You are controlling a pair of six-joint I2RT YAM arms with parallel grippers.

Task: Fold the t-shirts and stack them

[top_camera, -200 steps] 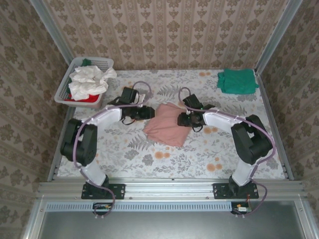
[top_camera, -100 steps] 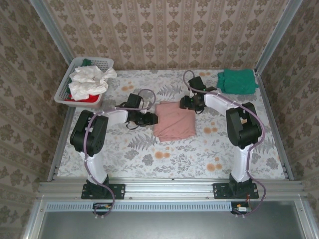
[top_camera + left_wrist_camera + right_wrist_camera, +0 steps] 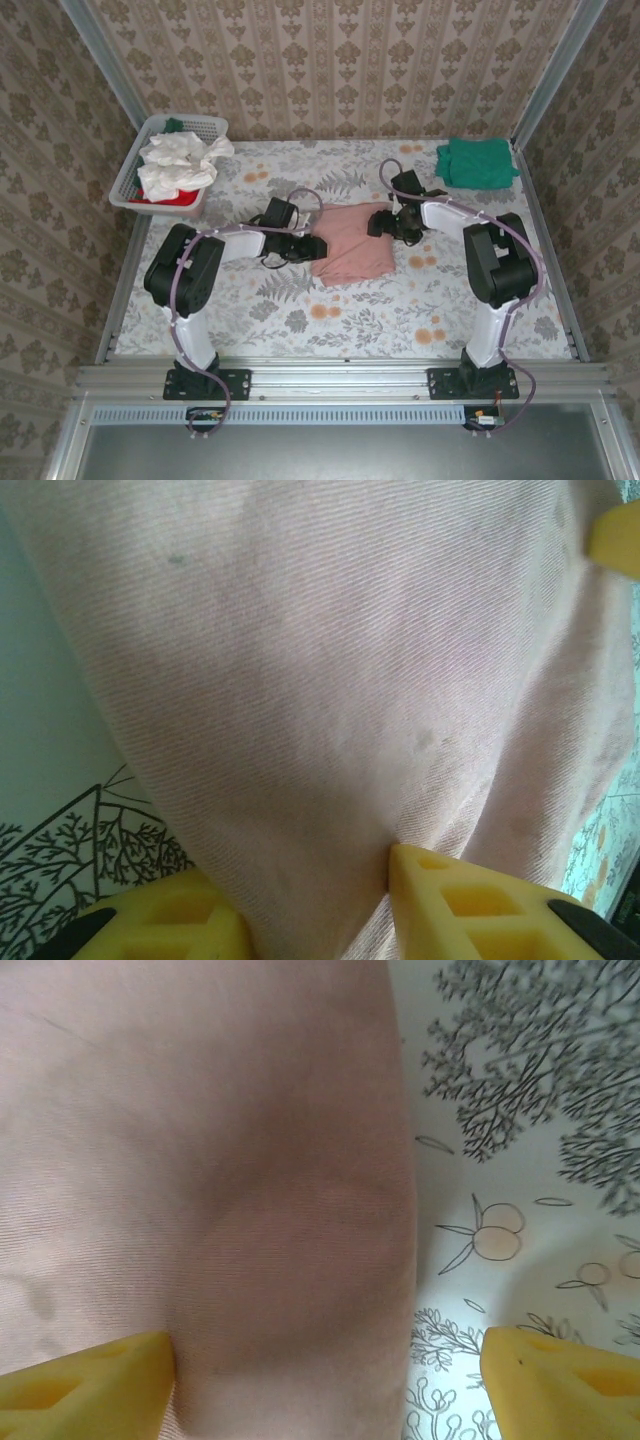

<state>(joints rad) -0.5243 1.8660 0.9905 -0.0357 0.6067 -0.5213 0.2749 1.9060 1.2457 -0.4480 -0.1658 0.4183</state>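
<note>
A dusty-pink t-shirt (image 3: pixel 350 248) lies folded into a rough square at the middle of the table. My left gripper (image 3: pixel 306 245) is at its left edge, part open, with the pink cloth (image 3: pixel 330 730) between the yellow fingers (image 3: pixel 470 905). My right gripper (image 3: pixel 386 222) is at the shirt's far right corner, open. Its fingers (image 3: pixel 85 1385) stand wide apart over the pink shirt's edge (image 3: pixel 300 1260) without pinching it. A teal-green t-shirt (image 3: pixel 475 162) lies folded at the back right. White (image 3: pixel 180 160) and red (image 3: pixel 170 199) shirts sit crumpled in the basket.
The white slatted basket (image 3: pixel 135 160) stands at the back left corner. The floral tablecloth (image 3: pixel 330 310) is bare in front of the pink shirt. Patterned walls close in the back and both sides.
The pink shirt has gone from a tilted, lifted bundle to a flat square. My right gripper has opened and let go of it. Both grippers have shifted along the shirt's edges.
</note>
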